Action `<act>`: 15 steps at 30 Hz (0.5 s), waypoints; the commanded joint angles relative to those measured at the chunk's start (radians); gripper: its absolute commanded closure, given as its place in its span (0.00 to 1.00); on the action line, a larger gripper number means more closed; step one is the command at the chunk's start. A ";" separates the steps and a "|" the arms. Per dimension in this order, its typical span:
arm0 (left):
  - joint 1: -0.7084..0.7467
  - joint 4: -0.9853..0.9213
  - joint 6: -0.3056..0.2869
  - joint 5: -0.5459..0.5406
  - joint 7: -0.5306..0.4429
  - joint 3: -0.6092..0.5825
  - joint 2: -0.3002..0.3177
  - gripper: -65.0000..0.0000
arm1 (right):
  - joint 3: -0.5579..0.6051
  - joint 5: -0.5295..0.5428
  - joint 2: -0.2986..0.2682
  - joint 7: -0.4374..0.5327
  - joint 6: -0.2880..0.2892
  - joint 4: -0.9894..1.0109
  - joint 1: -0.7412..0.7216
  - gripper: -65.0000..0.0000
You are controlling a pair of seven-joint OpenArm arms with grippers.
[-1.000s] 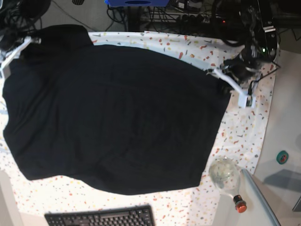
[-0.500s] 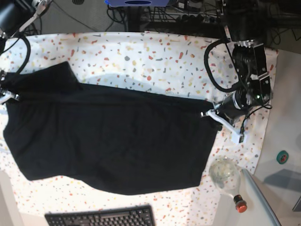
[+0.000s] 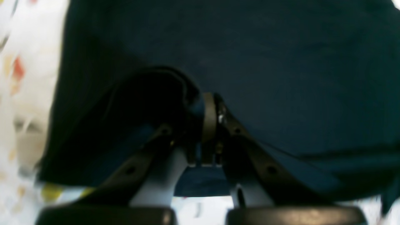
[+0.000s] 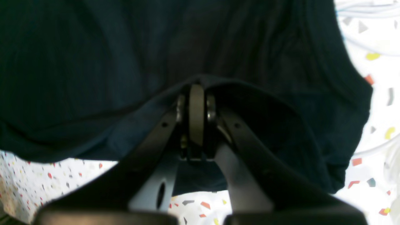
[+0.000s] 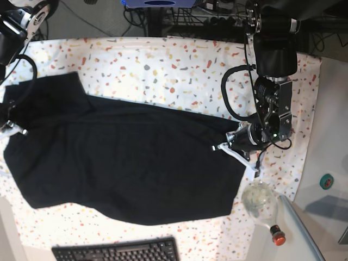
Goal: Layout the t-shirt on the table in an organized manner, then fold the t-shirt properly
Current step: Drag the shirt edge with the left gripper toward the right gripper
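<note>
Since one second ago, both arms have drawn the far edge of the t-shirt [image 5: 125,163] toward the near side of the table [image 5: 163,60], uncovering a wide band of speckled cover along the far side. The garment now lies folded over on itself across the middle of the table, its near hem close to the keyboard [image 5: 117,251]. The left gripper [image 5: 220,147] is clenched on the t-shirt — in the left wrist view the cloth [image 3: 281,78] bunches between the closed fingers [image 3: 209,115]. The right gripper [image 4: 197,103] is likewise clamped on a fold of cloth [image 4: 93,62], at the opposite edge of the garment. A clear round object [image 5: 259,200] stands just beside the shirt's near corner on the left arm's side.
</note>
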State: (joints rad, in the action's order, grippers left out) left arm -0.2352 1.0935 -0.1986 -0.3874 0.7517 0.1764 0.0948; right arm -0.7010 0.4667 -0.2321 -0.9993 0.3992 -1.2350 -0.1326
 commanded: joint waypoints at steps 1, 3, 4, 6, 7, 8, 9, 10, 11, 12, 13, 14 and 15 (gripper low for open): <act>-0.031 0.014 0.004 -0.011 -0.027 -0.001 0.007 1.00 | -0.003 0.016 -0.022 0.030 -0.013 -0.016 -0.020 1.00; -0.034 0.009 0.021 -0.011 -0.057 -0.002 0.007 1.00 | -0.003 0.016 -0.022 0.033 -0.033 -0.016 -0.020 1.00; -0.034 0.007 0.024 -0.011 -0.068 0.001 0.007 1.00 | -0.003 0.016 -0.022 0.035 -0.041 -0.018 -0.020 1.00; -0.037 0.000 0.026 -0.011 -0.087 0.004 0.010 1.00 | -0.004 0.016 -0.022 0.046 -0.053 -0.018 -0.020 1.00; -0.037 0.000 0.026 -0.011 -0.094 0.001 0.012 1.00 | -0.004 0.016 -0.022 0.059 -0.055 -0.018 -0.019 1.00; -0.037 0.000 0.027 -0.011 -0.099 -0.002 0.012 1.00 | -0.003 0.016 -0.022 0.069 -0.055 -0.016 -0.019 1.00; -0.039 0.000 0.027 -0.011 -0.099 -0.002 0.010 1.00 | -0.003 0.016 -0.022 0.070 -0.055 -0.016 -0.019 1.00; -0.039 0.000 0.027 -0.011 -0.099 -0.002 0.009 1.00 | -0.003 0.016 -0.022 0.070 -0.055 -0.016 -0.019 1.00; -0.039 0.000 0.027 -0.011 -0.100 -0.002 0.009 1.00 | -0.001 0.016 -0.022 0.073 -0.055 -0.016 -0.019 1.00; -0.040 0.000 0.027 -0.011 -0.100 -0.002 0.009 1.00 | -0.001 0.016 -0.022 0.075 -0.056 -0.016 -0.019 1.00; -0.040 0.000 0.027 -0.011 -0.100 0.004 0.009 1.00 | -0.001 0.016 -0.022 0.076 -0.062 -0.016 -0.020 1.00; -0.040 0.000 0.027 -0.011 -0.100 0.007 0.009 1.00 | -0.001 0.016 -0.022 0.076 -0.078 -0.016 -0.020 1.00; -0.040 0.000 0.027 -0.011 -0.103 0.007 0.010 1.00 | -0.001 0.016 -0.022 0.084 -0.090 -0.016 -0.020 1.00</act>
State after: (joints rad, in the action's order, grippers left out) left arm -0.2493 1.0775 -0.1642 -0.3897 0.6689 0.1810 0.0978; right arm -0.7002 0.4686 -0.2321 -0.9398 0.3084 -1.2350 -0.1329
